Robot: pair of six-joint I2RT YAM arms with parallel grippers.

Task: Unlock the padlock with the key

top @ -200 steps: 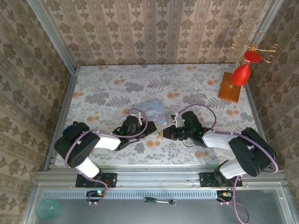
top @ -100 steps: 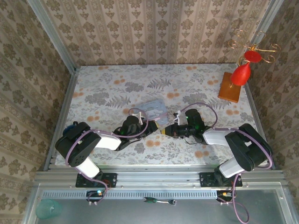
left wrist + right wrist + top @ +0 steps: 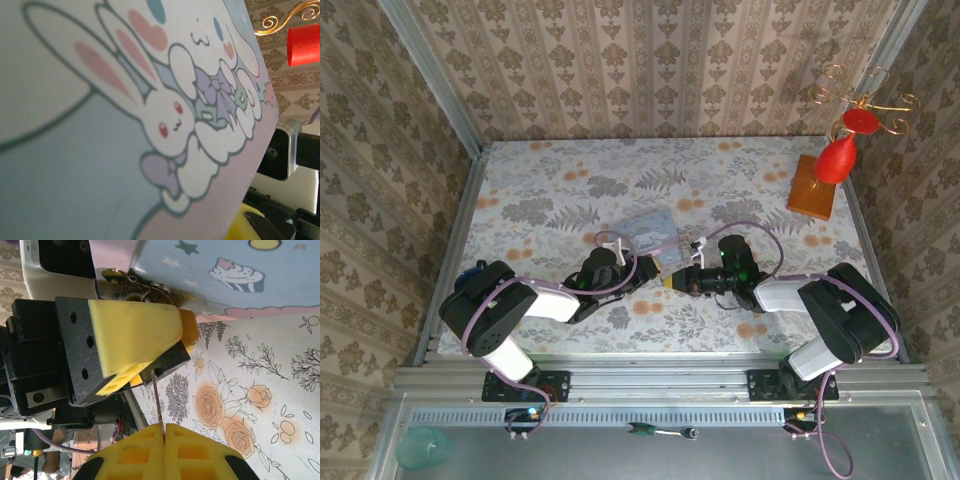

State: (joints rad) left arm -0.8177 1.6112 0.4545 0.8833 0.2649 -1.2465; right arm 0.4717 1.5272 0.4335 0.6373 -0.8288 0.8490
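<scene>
In the right wrist view my right gripper (image 3: pixel 164 427) is shut on the key (image 3: pixel 158 402), a thin dark sliver pointing up. Its tip touches the underside of the padlock (image 3: pixel 167 365), a small black block clamped between the yellow fingers (image 3: pixel 135 330) of my left gripper. Silvery metal rings (image 3: pixel 132 286) show above that finger, against the tin. From above, the left gripper (image 3: pixel 645 268) and right gripper (image 3: pixel 672 283) meet tip to tip just in front of the pale blue-pink cartoon tin (image 3: pixel 650 230). The tin (image 3: pixel 125 125) looms close in the left wrist view, hiding the left jaws.
A wooden stand with red ornaments and gold wire (image 3: pixel 820 180) is at the back right corner. A green-handled tool (image 3: pixel 660 431) and a green cup (image 3: pixel 420 447) lie on the metal shelf below the arm bases. Patterned walls enclose the table.
My right gripper has turned slightly, staying close to the left gripper, and its arm has swung in behind it. The left arm and tin have barely moved.
</scene>
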